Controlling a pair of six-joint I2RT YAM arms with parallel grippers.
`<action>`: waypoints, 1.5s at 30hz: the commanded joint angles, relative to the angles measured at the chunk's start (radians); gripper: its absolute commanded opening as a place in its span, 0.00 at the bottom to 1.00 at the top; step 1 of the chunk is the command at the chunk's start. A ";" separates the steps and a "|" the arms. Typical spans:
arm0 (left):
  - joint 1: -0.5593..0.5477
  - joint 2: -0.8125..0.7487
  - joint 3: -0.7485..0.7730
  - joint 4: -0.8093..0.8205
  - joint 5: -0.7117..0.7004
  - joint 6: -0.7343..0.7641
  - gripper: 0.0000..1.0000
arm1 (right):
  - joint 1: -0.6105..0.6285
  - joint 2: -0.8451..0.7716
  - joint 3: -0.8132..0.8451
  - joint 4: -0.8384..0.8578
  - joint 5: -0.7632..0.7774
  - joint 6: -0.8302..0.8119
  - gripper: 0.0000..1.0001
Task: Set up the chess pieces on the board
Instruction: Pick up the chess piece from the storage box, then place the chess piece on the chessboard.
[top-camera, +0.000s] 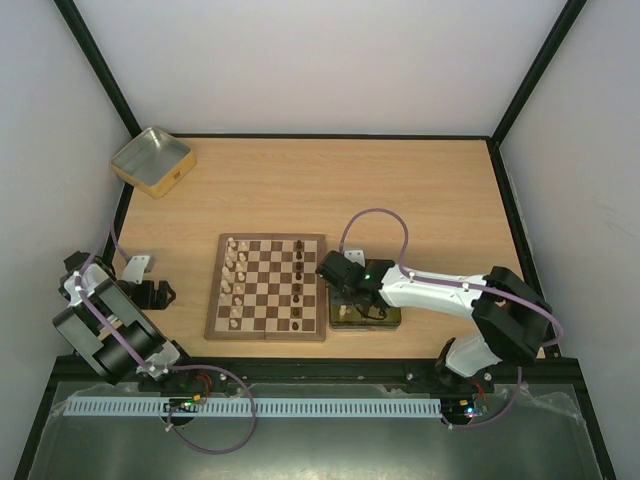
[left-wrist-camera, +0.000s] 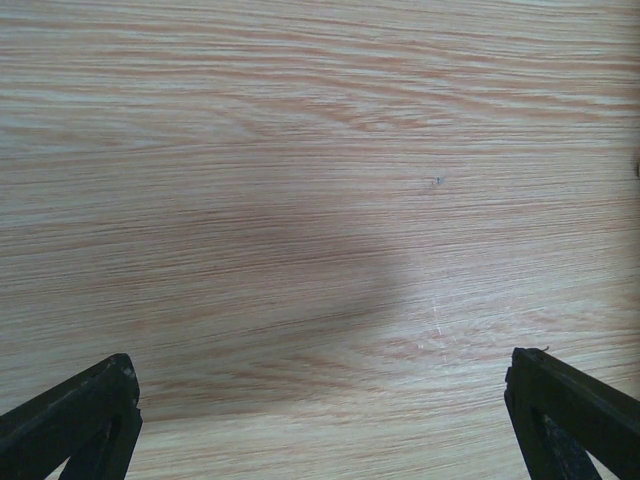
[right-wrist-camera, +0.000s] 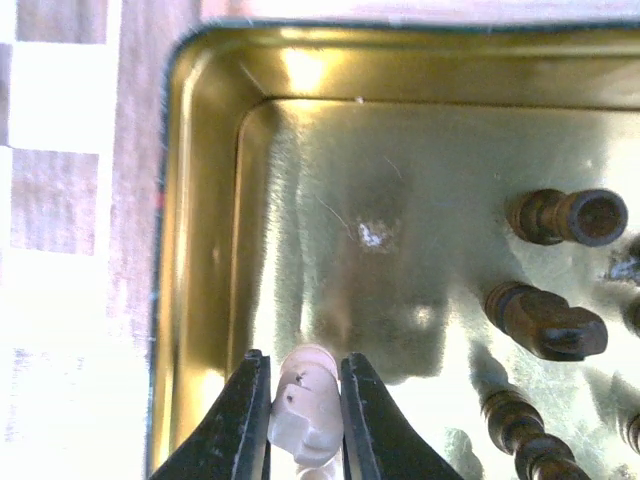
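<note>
Pale counter (top-camera: 400, 190) is shared by the board (top-camera: 266, 286) and gold tin (right-wrist-camera: 200, 200), where a cream piece (right-wrist-camera: 303, 415) is clenched by the right gripper (right-wrist-camera: 305, 385); it should be lifted straight up. Meanwhile the left gripper (left-wrist-camera: 320, 400) is released.

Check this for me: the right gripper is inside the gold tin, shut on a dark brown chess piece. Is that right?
Not quite. The right gripper is inside the gold tin, but it is shut on a pale cream chess piece, not a dark brown one. The right wrist view shows this. Some dark brown pieces stand in the tin.
</note>
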 joint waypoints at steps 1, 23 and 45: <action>-0.002 -0.021 -0.020 -0.002 -0.004 0.013 0.99 | -0.004 -0.036 0.069 -0.087 0.059 -0.015 0.12; 0.003 -0.009 -0.044 0.025 0.007 0.007 0.99 | 0.252 0.176 0.525 -0.239 0.121 -0.019 0.10; 0.108 0.051 -0.035 0.027 0.015 0.090 0.99 | 0.414 0.647 1.035 -0.212 -0.019 -0.104 0.10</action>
